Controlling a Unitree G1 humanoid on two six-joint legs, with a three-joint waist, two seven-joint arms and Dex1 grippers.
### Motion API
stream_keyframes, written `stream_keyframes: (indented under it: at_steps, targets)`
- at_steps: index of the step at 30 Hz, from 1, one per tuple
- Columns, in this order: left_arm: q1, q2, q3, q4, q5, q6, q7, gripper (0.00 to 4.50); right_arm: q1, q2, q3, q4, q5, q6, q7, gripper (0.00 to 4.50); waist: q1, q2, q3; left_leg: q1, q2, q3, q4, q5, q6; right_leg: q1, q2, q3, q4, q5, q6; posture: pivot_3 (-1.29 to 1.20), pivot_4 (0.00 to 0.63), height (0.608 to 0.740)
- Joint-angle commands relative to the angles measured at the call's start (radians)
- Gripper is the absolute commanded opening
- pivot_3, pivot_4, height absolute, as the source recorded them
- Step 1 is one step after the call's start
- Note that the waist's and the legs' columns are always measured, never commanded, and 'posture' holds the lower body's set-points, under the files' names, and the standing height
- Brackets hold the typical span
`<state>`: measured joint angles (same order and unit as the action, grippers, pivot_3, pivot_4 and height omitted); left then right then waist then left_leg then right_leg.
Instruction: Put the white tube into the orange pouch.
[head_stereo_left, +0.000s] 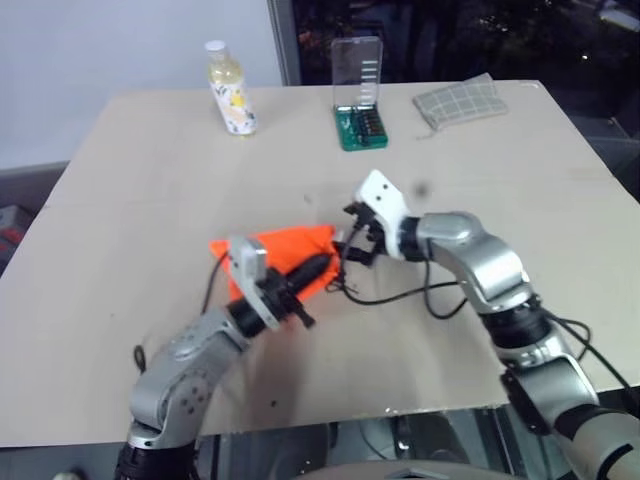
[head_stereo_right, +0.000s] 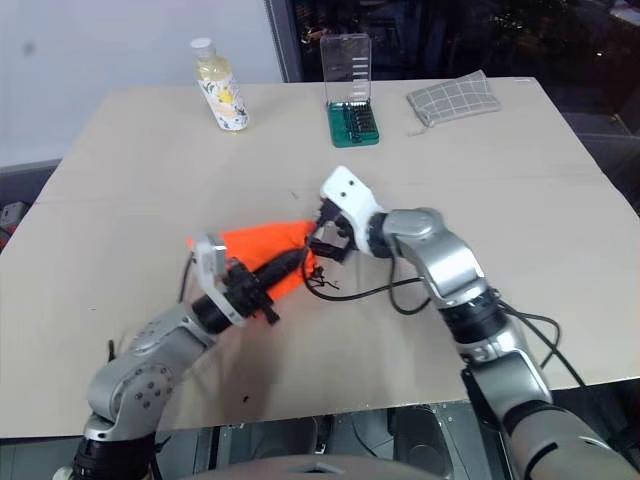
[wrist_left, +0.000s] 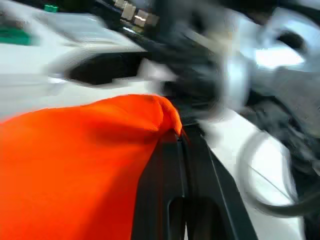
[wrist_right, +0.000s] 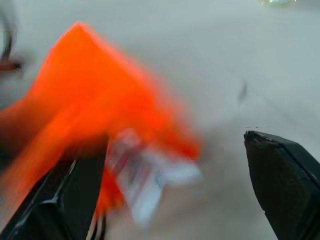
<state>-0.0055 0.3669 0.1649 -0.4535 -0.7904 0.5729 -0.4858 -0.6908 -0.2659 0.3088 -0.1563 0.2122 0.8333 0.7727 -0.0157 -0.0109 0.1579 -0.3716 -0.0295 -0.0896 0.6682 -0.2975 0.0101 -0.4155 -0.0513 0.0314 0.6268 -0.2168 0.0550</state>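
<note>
Your left pincer (head_stereo_left: 315, 268) is clamped shut on the edge of the orange pouch (head_stereo_left: 283, 251), holding that edge up off the bench (head_stereo_left: 140, 190). Your right pincer (head_stereo_right: 318, 244) stands with its fingers wide apart, just beside the pouch's raised corner. In the right wrist view the white tube (wrist_right: 145, 175) lies between those spread fingers, right at the orange fabric; the blur keeps you from telling whether it sits inside the mouth or only against it.

Judging from this, the drop looks made or nearly made. What is left is to confirm the tube is fully inside, then draw the right pincer back.

Room is good. Beyond both pincers the bench is wide and bare, with the yellowish bottle (head_stereo_left: 229, 90), the green bit case (head_stereo_left: 359, 122) and the checked cloth (head_stereo_left: 458, 101) well apart at the far edge. The near edge of the bench lies close behind your arms. Watch the black cable (head_stereo_left: 400, 295) looping on the bench just under the right pincer; it could snag as you pull away.
</note>
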Motion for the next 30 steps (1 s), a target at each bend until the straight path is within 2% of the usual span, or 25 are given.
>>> stream_keyframes:
  at_steps: [1, 6, 11, 16, 21, 30]
  targets:
    - [-0.046, -0.024, 0.024, -0.002, -0.058, 0.053, 0.074, 0.0, 0.033, -0.058, -0.028, -0.115, 0.077, 0.037, 0.06, 4.44, 0.0, 0.0, 0.0, 0.0, 0.0, 0.0, 0.0, 0.0, 0.0, 0.0, 0.0, 0.0, 0.0, 0.0, 0.0, 0.0, 0.15, 0.74]
    - [-0.084, -0.022, 0.041, 0.037, -0.073, 0.1, 0.1, 0.0, 0.128, -0.159, -0.017, -0.198, 0.116, 0.085, 0.07, 4.44, 0.003, 0.0, 0.0, 0.0, -0.001, 0.0, 0.0, 0.0, 0.0, 0.0, -0.001, 0.0, 0.0, 0.0, 0.0, 0.0, 0.15, 0.74]
    - [-0.101, -0.018, 0.039, 0.033, -0.088, 0.127, 0.107, 0.0, 0.163, -0.068, 0.032, -0.24, 0.125, 0.192, -0.051, 4.44, -0.002, 0.0, 0.0, 0.0, 0.0, 0.001, 0.0, 0.0, 0.0, 0.0, 0.001, 0.001, 0.001, 0.0, 0.0, 0.0, 0.15, 0.74]
    - [-0.108, -0.023, 0.038, 0.008, -0.105, 0.146, 0.127, 0.0, 0.179, 0.054, 0.01, -0.194, 0.111, 0.268, -0.196, 4.44, 0.003, 0.0, 0.0, 0.0, 0.0, 0.0, 0.0, 0.001, -0.002, 0.0, 0.0, 0.001, 0.001, 0.0, 0.0, 0.0, 0.15, 0.74]
    - [-0.1, -0.02, 0.044, 0.004, -0.109, 0.146, 0.13, 0.0, 0.201, 0.075, 0.029, -0.166, 0.101, 0.287, -0.255, 4.44, 0.003, 0.0, 0.0, 0.0, -0.001, 0.0, 0.0, 0.001, -0.001, 0.0, -0.001, 0.0, 0.0, 0.0, 0.0, 0.0, 0.15, 0.74]
    - [-0.094, -0.022, 0.036, -0.008, -0.113, 0.142, 0.142, 0.0, 0.18, 0.073, 0.051, -0.114, 0.043, 0.203, -0.313, 4.44, 0.0, 0.0, 0.0, 0.001, -0.001, 0.0, 0.0, 0.001, -0.002, 0.0, 0.001, 0.0, 0.001, 0.0, 0.0, 0.0, 0.15, 0.74]
